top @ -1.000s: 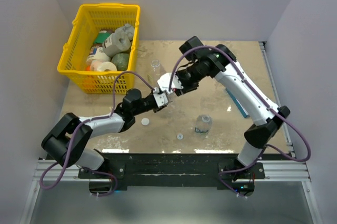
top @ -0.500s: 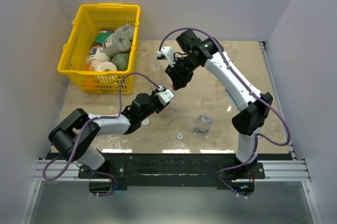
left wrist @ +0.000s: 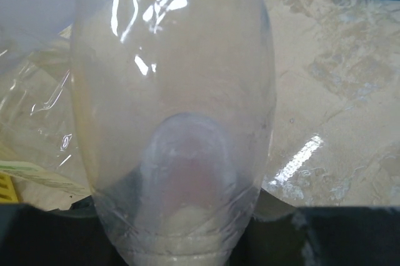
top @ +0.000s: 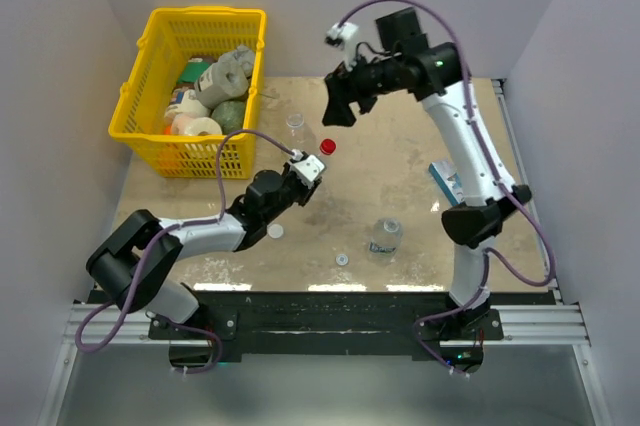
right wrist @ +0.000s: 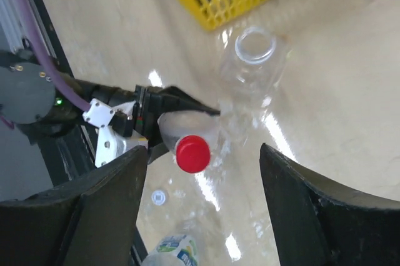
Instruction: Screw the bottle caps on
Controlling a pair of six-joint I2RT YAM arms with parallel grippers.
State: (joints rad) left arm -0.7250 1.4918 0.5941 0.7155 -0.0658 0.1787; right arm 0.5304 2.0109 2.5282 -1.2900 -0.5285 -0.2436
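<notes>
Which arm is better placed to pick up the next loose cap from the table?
Probably the right: the right gripper is open and empty, while the left gripper is shut on the red-capped bottle.

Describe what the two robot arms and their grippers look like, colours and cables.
The left arm and right arm have white shells, black joints and black bases. A purple cable loops along each. The left gripper and right gripper are black-fingered, each with a small white block at the wrist. A green light glows on the left arm.
</notes>
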